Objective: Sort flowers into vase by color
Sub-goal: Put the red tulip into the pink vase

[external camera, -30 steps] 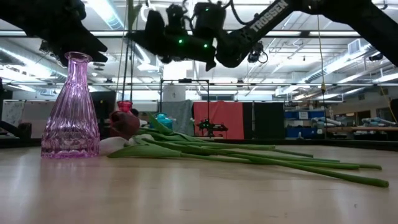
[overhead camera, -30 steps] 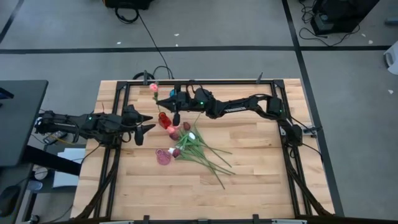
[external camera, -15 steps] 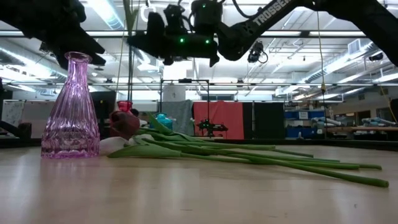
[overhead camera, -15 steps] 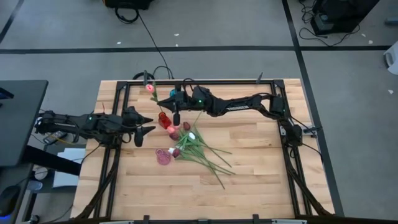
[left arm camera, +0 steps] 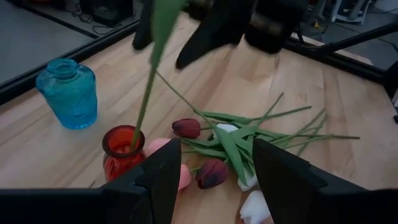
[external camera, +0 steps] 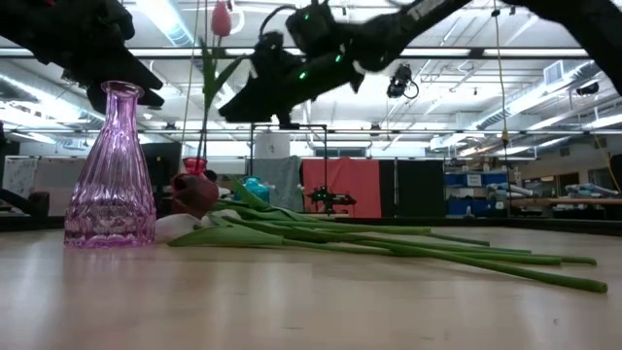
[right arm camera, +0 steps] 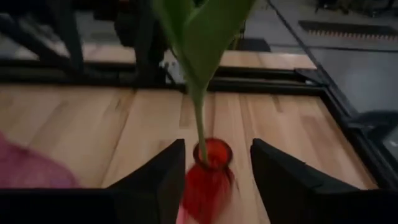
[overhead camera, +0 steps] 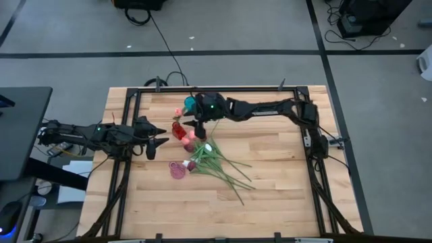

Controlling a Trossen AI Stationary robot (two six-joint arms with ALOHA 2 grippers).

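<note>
While upright, pink tulip (external camera: 221, 19) stem-down in red vase (left arm camera: 123, 151).

Upright artificial tulip (external camera: 221, 19): you see a pink head on a green stem.
Small glass vase (left arm camera: 122, 152): red.
Ribbed glass vase (external camera: 112, 175): pink-purple.
Round glass bottle (left arm camera: 68, 93): turquoise.
Loose artificial tulips (left arm camera: 224, 146): dark red, white, pink heads.
Wooden table (overhead camera: 283, 182): pale planks.

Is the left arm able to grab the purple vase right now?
Probably yes. The left gripper hangs open just above and beside the purple vase, with bare table between; the flower pile lies on the vase's other side.
</note>
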